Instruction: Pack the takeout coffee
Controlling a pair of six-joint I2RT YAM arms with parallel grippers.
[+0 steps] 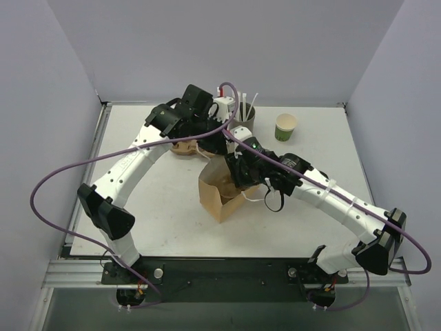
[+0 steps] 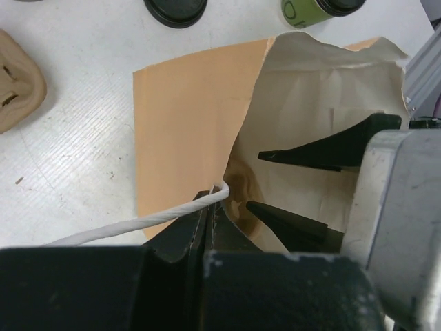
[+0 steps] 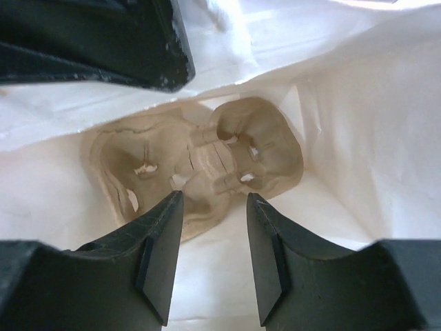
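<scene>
- My left gripper [image 2: 210, 207] is clenched on the white cord handle [image 2: 151, 219] of the brown paper bag [image 2: 186, 117], at the bag's rim.
- My right gripper [image 3: 213, 200] reaches down inside the bag with its jaws parted and nothing between them; its black fingers [image 2: 324, 148] show against the pale lining in the left wrist view.
- A moulded pulp carrier [image 3: 200, 158] lies on the bag's floor, just beyond the right fingertips.
- The takeout coffee [image 2: 313, 9] sits on the table beyond the bag's far edge, outside it and half cut off by the frame. From overhead I cannot pick it out — the arms cover that spot.
- A darker mark shows on its green side, too cropped to read.
- Near it on the table is a round black disc [image 2: 176, 8], likely a loose lid.
- A second pulp piece [image 2: 17, 86] lies on the table left of the bag.
- Farther back stand the grey straw holder [image 1: 246, 116] and an open green cup [image 1: 286, 127], well apart from the bag.
</scene>
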